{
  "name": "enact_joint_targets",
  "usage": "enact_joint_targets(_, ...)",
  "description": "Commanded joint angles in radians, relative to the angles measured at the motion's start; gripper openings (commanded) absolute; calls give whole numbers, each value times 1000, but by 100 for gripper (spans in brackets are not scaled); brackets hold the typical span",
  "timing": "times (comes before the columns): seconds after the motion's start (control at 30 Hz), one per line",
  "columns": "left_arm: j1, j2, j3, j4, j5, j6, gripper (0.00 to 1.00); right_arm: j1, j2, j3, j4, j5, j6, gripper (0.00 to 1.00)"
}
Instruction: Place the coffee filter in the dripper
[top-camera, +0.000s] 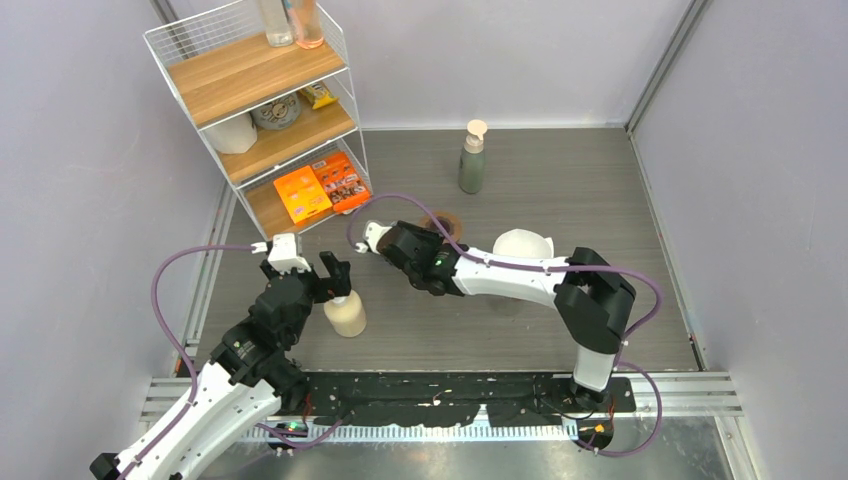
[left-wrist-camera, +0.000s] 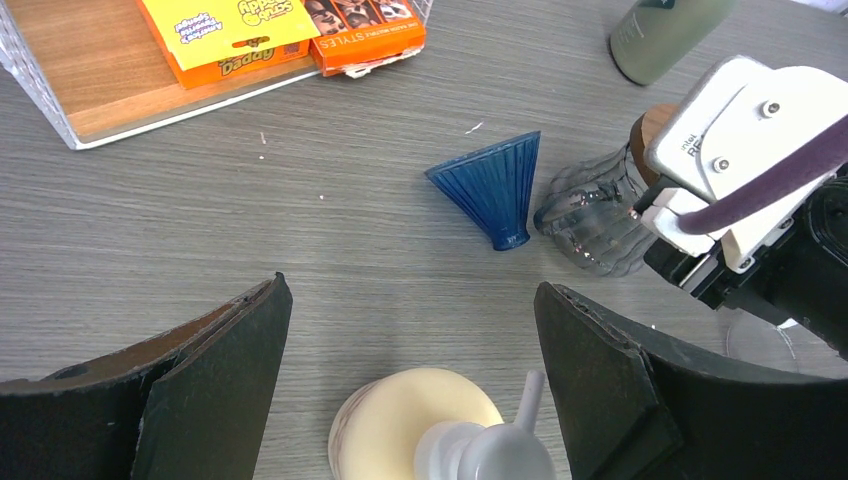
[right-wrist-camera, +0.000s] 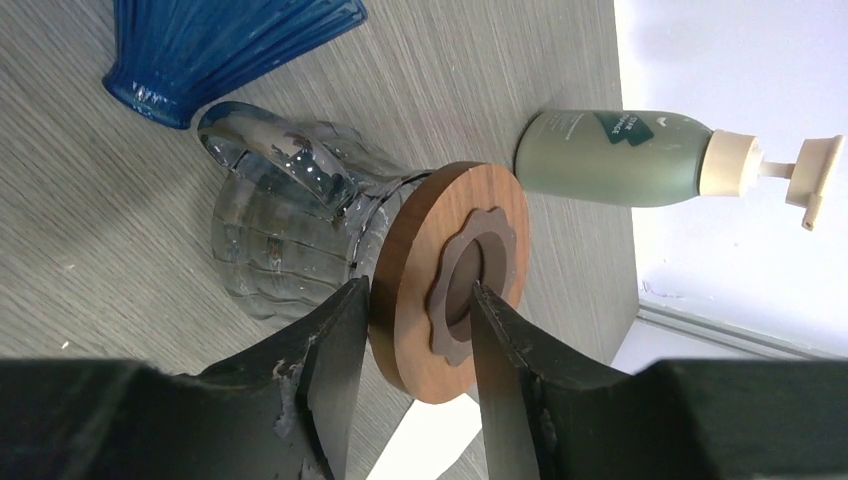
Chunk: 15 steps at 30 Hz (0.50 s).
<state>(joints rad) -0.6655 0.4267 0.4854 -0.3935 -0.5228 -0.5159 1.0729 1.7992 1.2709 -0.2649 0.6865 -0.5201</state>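
1. The left end effector (left-wrist-camera: 410, 300) hangs with its fingers spread wide and nothing between them. It is directly above a cream pump bottle (left-wrist-camera: 415, 420) that stands on the grey counter (top-camera: 560, 180).
2. The right end effector (right-wrist-camera: 418, 295) is at the glass dripper (right-wrist-camera: 290, 230). The dripper stands upright with its round wooden collar (right-wrist-camera: 500, 200) turned toward the right wrist camera.
3. The right fingers (right-wrist-camera: 335, 370) straddle the lower edge of that collar. One sits against the rim on the glass side, and the other lies over the brown inner ring.
4. From this angle I cannot tell whether they pinch the wood or only flank it.
5. A blue ribbed cone (left-wrist-camera: 490, 185) lies tipped over just beside the dripper, its narrow end nearest the glass.
6. The white coffee filter (top-camera: 523, 245) is apart from the dripper, to its right. It is just beyond the right forearm, which covers its lower part.
7. A green pump bottle (top-camera: 472, 165) stands upright farther back on the counter, beyond the dripper.
8. A wire shelf rack (top-camera: 240, 75) fills the far left corner, with orange boxes (top-camera: 320, 185) on its lowest shelf.
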Motion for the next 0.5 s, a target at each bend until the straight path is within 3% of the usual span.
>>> enact_joint_targets(0.0,3,-14,1,43,0,-5,99,7,18,59,34,-4,55,48)
enact_joint_targets(0.27,4,-16,0,44,1,-6,100,7,33,97,39,-43,112,51)
enact_joint_targets(0.47,4,-21,1,42,0,-8,100,7,25,133,33,-41,166,61)
